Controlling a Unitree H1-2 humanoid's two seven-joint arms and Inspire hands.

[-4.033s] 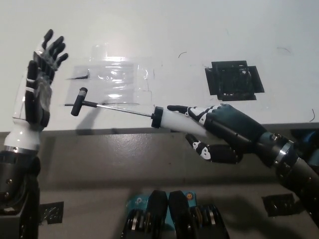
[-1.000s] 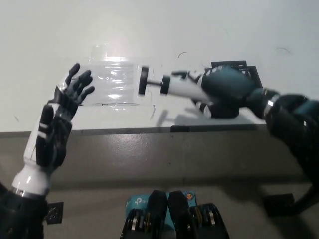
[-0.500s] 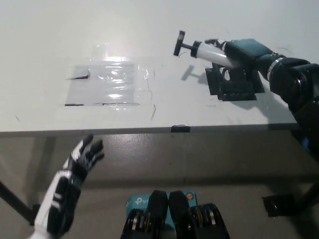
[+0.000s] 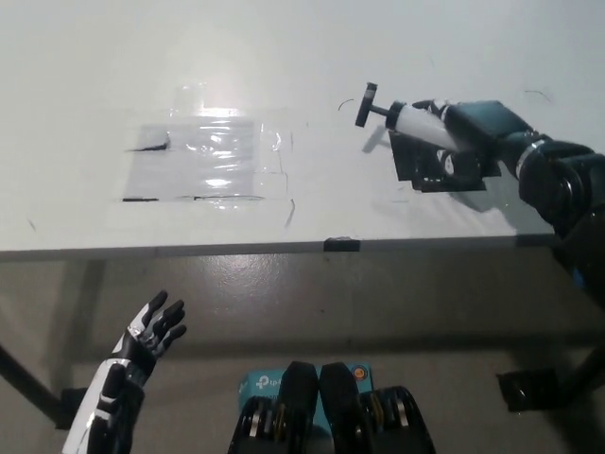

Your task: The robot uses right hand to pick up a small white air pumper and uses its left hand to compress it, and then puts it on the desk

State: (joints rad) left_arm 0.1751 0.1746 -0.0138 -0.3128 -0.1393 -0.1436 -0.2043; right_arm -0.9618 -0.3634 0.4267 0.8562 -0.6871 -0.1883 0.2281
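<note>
Right hand [image 4: 463,142], the black one, is wrapped around the white cylinder body of the small air pumper [image 4: 416,121] and holds it over the black square patch [image 4: 444,161] on the far right part of the white desk [image 4: 95,76]. The pumper lies almost flat, and its thin dark rod with the black T-shaped handle [image 4: 365,104] points to the robot's left. Only a short piece of rod shows between handle and body, so I judge that the pumper is already compressed. It seems to be very close to the desk surface, with a shadow just under it, but I cannot tell if it touches.

Left hand [image 4: 151,331], white with black fingers [image 4: 168,317], hangs low in front of the desk edge, well apart from the pumper, with its fingers spread and nothing in it.

As for the task, picking up and pressing look finished. What is left, I think, is to set the pumper down fully and to loosen the grip.

About materials: the pumper body is smooth, glossy plastic and round, so it may roll a little when released. The desk is plain, matte and flat. A transparent shiny plastic sheet [image 4: 208,156] is taped on it to the left, with wrinkles that catch the light. The black patch looks like a flat dull square with tape strips around its border.
</note>
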